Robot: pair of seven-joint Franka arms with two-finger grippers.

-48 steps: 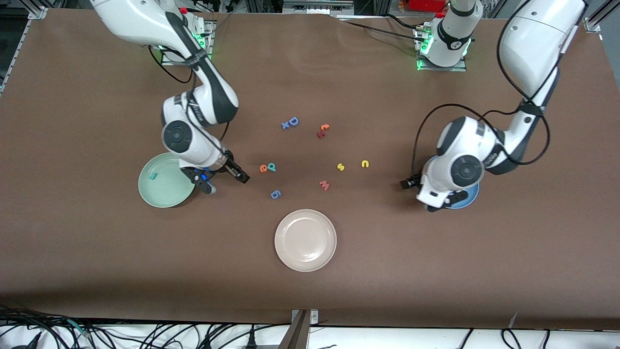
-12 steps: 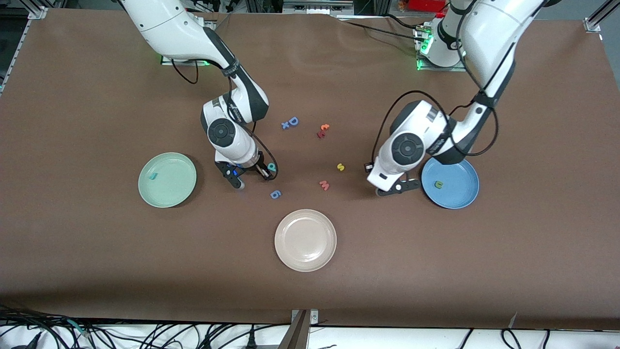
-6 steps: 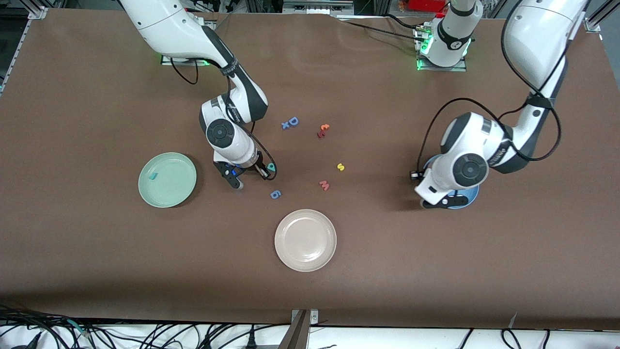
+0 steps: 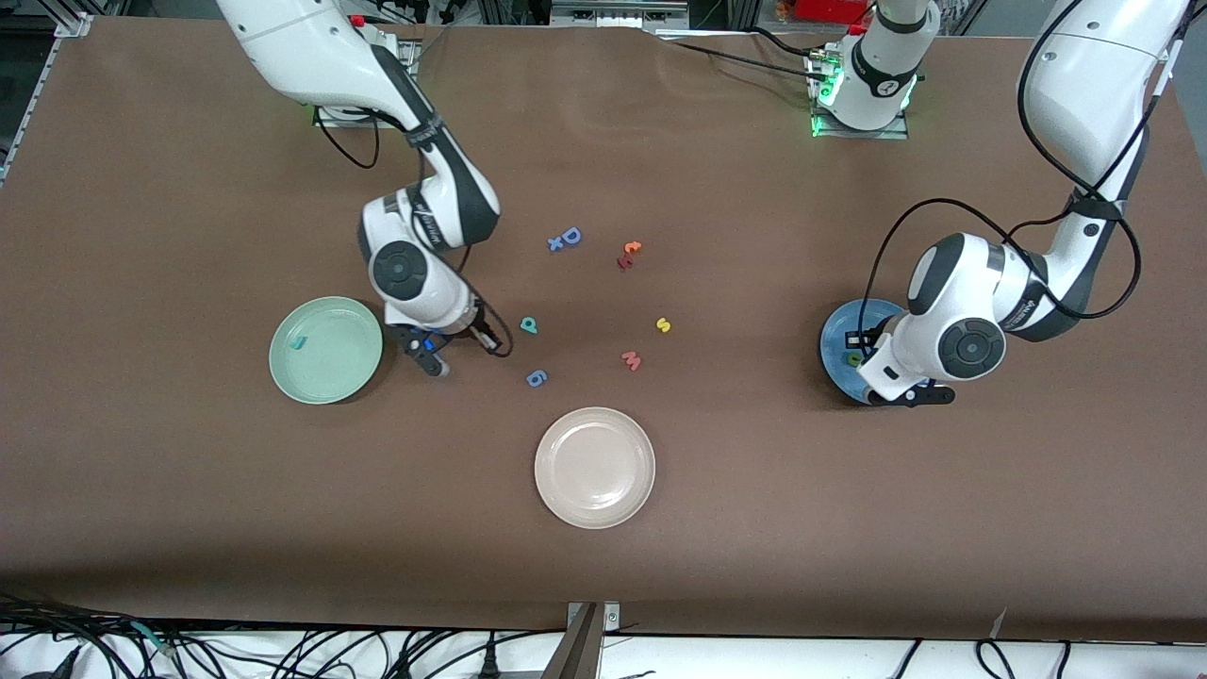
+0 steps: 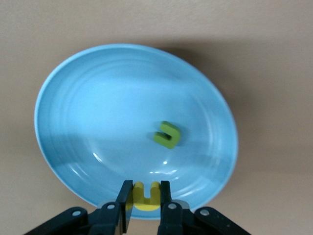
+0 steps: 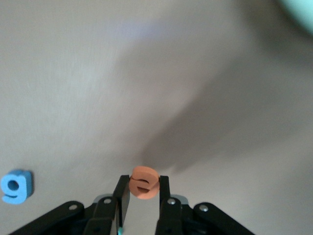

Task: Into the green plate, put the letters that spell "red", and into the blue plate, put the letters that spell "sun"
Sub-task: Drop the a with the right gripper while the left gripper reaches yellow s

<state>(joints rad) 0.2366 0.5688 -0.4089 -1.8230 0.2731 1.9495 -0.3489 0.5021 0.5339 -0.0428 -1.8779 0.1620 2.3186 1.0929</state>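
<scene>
My right gripper (image 6: pixel 144 190) is shut on the orange "e" (image 6: pixel 144 182) just above the table, between the green plate (image 4: pixel 325 377) and the teal "d" (image 4: pixel 529 325). The teal "r" (image 4: pixel 299 343) lies in the green plate. Over the blue plate (image 5: pixel 73 98), my left gripper (image 5: pixel 145 197) is shut on the yellow "n" (image 5: pixel 145 192). The olive "u" (image 5: pixel 167 134) lies in that plate. The yellow "s" (image 4: pixel 663 325) rests on the table near the middle.
A beige plate (image 4: pixel 594 500) sits nearest the front camera. A blue "6" (image 4: pixel 536 378) and a pinkish "w" (image 4: pixel 631 360) lie close by. A blue "D" (image 4: pixel 566 238) and red-orange letters (image 4: pixel 629 253) lie farther back.
The left gripper carried the yellow "n" from the table to over the blue plate. The right gripper drew the orange "e" away from the "d", toward the green plate.
</scene>
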